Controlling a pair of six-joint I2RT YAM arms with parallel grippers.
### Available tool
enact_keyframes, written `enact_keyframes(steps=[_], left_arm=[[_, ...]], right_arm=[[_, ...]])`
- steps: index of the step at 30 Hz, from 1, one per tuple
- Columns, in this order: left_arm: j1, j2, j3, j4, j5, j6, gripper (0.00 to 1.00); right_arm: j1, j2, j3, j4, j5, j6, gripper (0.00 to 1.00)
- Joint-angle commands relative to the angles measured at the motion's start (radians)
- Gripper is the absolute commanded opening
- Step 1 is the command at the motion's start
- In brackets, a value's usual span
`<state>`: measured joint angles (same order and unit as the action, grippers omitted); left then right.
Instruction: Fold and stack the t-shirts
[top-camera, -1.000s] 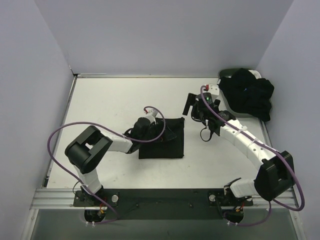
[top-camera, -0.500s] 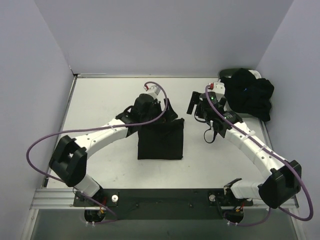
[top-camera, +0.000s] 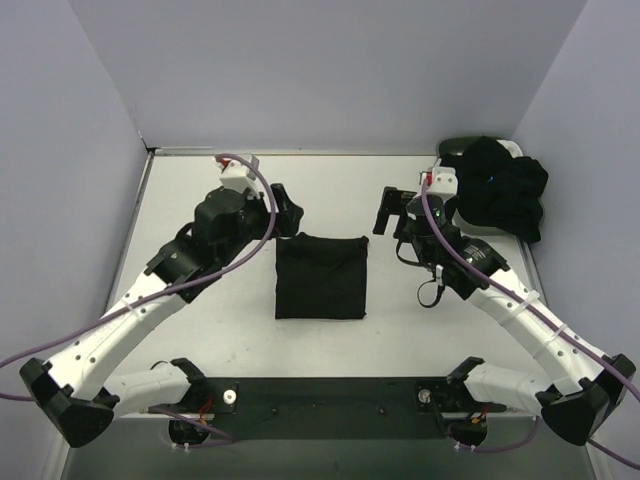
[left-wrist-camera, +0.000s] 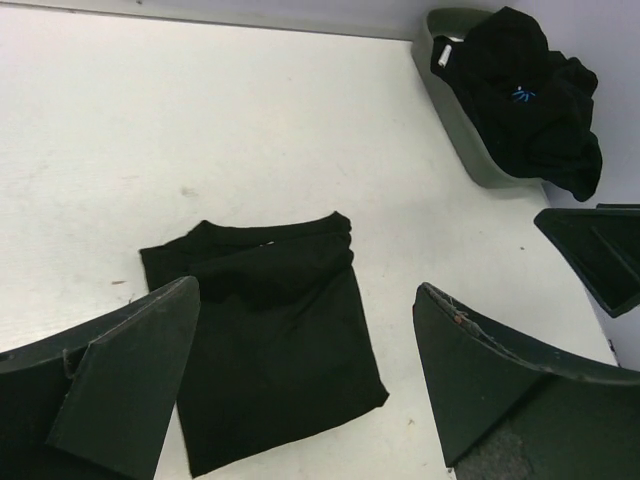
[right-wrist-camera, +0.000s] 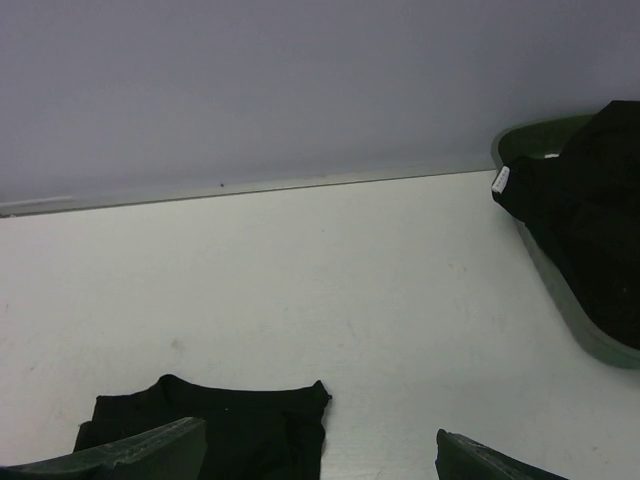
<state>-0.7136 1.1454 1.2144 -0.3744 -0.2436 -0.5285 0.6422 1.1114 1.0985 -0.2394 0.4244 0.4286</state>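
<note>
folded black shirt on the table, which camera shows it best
The top external view: the folded black shirt lies whole and unblocked there. The left wrist view shows most of the shirt, part of its left edge hidden. The right wrist view catches only its far edge.

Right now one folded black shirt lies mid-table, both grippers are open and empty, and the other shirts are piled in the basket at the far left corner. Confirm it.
Wrong corner: the top view shows the basket with the piled shirts at the far right. The rest holds: folded black shirt mid-table, left gripper and right gripper open and empty.
</note>
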Motion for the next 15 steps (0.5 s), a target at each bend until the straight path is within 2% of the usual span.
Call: enact_keyframes(steps=[1, 15], left_arm=[[0.002, -0.11, -0.029, -0.087, -0.091, 0.091, 0.97], [0.003, -0.25, -0.127, -0.144, -0.14, 0.067, 0.97]], right_arm=[[0.053, -0.041, 0.015, -0.027, 0.085, -0.025, 1.0], [0.177, -0.124, -0.014, -0.05, 0.188, -0.059, 1.0]])
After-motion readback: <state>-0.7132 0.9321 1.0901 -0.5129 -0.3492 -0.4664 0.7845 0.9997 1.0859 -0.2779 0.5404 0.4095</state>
